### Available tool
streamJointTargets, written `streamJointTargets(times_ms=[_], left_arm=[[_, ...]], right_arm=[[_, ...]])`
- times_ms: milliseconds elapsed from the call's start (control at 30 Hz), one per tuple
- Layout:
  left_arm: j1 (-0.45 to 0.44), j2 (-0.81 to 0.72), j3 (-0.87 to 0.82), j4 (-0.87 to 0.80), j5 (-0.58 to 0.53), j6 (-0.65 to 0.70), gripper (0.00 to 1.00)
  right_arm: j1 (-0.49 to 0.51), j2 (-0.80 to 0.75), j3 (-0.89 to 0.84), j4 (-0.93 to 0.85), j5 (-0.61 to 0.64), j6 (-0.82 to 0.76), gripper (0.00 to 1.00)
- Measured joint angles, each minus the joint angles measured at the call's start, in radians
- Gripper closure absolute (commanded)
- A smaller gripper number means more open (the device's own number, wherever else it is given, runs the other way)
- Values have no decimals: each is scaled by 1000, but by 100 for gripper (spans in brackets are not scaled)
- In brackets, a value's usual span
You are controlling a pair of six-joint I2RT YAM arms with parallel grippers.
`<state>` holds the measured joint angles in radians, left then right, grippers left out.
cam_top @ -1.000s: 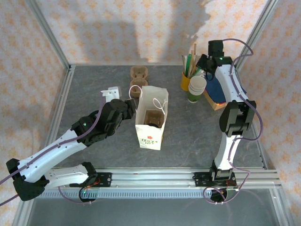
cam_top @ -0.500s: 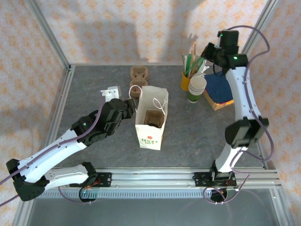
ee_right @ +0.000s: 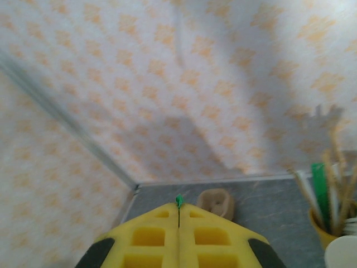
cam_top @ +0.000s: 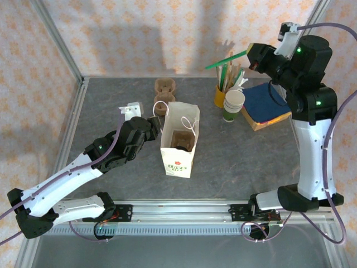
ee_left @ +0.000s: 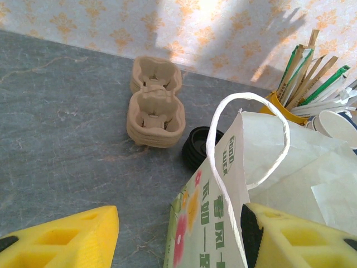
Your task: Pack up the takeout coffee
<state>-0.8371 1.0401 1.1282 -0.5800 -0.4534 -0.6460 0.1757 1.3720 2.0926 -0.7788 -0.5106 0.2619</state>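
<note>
Right fingers (ee_right: 150, 234), clamped on seemingly a green straw (cam_top: 226, 61), have risen clear of the 1 o'clock yellow cup (cam_top: 220, 98), ready for packing; left fingers (ee_left: 67, 240) apart at the paper bag (cam_top: 177, 159).

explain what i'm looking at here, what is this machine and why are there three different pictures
These are two robot arms bolted at the near edge of a table, and each ends in two yellow fingers. One picture looks down from above and behind the arms. The other two come from a small camera on each wrist.

On the table are a paper bag, brown cup carriers, a yellow cup of sticks, a stack of paper cups and what look like blue napkins. A black lid, probably the coffee's, sits behind the bag.

The left fingers are open, with the bag's edge between them. The right fingers, lifted above the table, are shut on a green stick.
</note>
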Motion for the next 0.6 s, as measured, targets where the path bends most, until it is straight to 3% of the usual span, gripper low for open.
streamJointTargets(times_ms=[233, 600], left_arm=[[0, -8, 0, -7, -9, 0, 38], [0, -13, 0, -6, -11, -1, 38]], right_arm=[[60, -93, -130, -31, -156, 22, 100], [110, -120, -235, -97, -172, -21, 100]])
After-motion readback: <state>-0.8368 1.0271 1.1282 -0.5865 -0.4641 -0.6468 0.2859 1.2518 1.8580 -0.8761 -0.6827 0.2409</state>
